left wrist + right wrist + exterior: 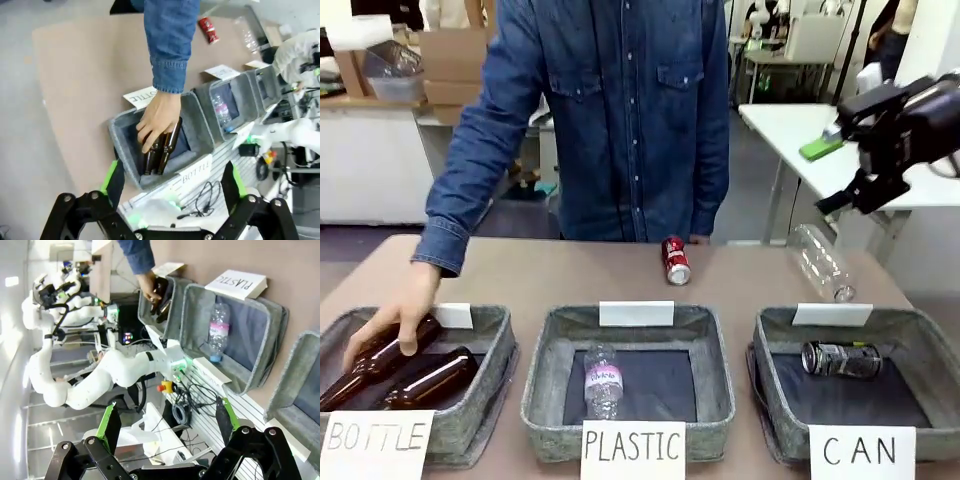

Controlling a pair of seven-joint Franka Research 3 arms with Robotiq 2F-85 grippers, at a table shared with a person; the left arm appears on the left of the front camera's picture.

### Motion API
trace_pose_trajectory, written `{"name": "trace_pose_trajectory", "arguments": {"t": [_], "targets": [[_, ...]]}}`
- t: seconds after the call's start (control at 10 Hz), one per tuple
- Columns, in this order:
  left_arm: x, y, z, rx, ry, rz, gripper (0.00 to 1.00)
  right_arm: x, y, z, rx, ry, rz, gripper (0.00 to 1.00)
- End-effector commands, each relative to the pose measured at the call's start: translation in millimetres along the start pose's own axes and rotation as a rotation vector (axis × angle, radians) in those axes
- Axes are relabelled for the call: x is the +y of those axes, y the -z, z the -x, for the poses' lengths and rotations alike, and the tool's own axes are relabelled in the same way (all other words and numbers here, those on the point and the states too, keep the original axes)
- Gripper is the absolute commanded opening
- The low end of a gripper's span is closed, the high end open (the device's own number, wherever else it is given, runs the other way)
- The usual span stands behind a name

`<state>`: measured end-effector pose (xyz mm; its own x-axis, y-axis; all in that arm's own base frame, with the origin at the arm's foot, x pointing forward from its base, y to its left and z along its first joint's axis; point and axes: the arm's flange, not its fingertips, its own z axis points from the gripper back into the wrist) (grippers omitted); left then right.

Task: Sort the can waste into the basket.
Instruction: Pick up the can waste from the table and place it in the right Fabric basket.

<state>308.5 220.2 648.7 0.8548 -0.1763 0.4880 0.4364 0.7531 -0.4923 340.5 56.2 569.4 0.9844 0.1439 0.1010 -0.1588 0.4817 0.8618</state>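
Left pincer [172, 181]: released, nothing between its green pads, high above the grey fabric basket signed "BOTTLE" [118, 135]. Right pincer [166, 420]: likewise spread and empty, raised off the table. Well below it, inside the grey fabric basket signed "CAN" [930, 335]: black and silver metal can [840, 358], on its side. Lower and to its left, on the bare brown table [520, 275]: red metal can [675, 260], apart from every basket.

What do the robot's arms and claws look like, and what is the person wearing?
The left arm is white, smooth and rounded. The left gripper and right gripper are black, each with two fingers carrying green pads. The person's shirt is blue denim, long-sleeved.
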Motion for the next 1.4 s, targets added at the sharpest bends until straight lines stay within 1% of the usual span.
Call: {"name": "trace_pose_trajectory", "arguments": {"t": [0.0,1.3], "targets": [[-18.0,16.9,-14.5,0.05,0.087,-0.005,1.0,-0.5,-0.7,5.1,0.013,-0.017,-0.007,1.0],[-18.0,16.9,-14.5,0.05,0.087,-0.005,1.0,0.8,-0.9,2.0,0.005,-0.002,-0.003,1.0]]}}
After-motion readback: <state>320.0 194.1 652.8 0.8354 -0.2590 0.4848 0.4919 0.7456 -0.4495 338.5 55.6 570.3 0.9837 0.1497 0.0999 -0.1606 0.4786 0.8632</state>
